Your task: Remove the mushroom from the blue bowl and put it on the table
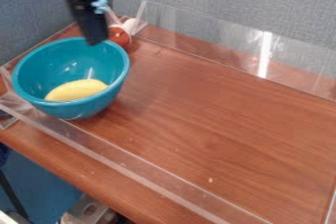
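The counter (pixel 223 120) is the biggest thing here: a flat reddish-brown wood-grain top, glossy enough to catch soft light, edged by low clear acrylic walls (pixel 262 46) with a grey textured backdrop (pixel 250 2) behind. On its left end sits the bowl (pixel 73 76), round, deep and teal-blue, smooth and shiny inside, its rim close to the left and front walls. It is upright, and low in it, toward the front left, lies a pale yellow, rounded oblong lump (pixel 75 90) resting on the bowl's inner floor; its surface looks matte and even, and it cannot be told from this view exactly what it is. Above the bowl's far rim hangs the dark arm, coming down from the top of the view and ending in the hand (pixel 94 33), which points steeply downward with its tip just over the rim's back edge. Its two dark fingers are pressed together with no gap between them, and nothing shows between them. Just behind the bowl and to the right of the hand, in the back corner by the wall, a small reddish-orange object (pixel 121 33) with a paler part above it rests on the counter, partly hidden by the hand and too small to make out clearly.
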Motion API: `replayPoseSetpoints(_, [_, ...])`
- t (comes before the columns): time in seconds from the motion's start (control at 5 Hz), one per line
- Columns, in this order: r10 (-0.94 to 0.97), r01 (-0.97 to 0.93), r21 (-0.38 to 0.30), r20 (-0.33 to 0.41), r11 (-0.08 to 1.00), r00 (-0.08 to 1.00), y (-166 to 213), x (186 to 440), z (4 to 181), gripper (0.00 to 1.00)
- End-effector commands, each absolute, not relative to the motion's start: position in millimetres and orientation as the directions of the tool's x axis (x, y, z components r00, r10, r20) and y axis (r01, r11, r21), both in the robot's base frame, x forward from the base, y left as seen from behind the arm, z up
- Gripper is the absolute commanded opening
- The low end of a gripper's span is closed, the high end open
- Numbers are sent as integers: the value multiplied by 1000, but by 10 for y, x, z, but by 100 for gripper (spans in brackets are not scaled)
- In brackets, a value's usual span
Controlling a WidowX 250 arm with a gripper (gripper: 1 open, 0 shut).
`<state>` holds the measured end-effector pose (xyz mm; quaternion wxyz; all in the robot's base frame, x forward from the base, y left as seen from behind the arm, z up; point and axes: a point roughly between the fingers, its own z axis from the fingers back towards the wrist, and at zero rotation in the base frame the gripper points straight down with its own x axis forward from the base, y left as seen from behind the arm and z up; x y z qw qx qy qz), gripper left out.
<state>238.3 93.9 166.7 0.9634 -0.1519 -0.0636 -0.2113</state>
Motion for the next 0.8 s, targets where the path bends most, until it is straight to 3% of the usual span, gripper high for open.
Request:
replayPoseSetpoints(0.0, [-369,415,-209,224,886,902,928,2421,1810,0])
replayPoseSetpoints(0.6, [-360,413,-205,252,887,898,752,2200,1793,0])
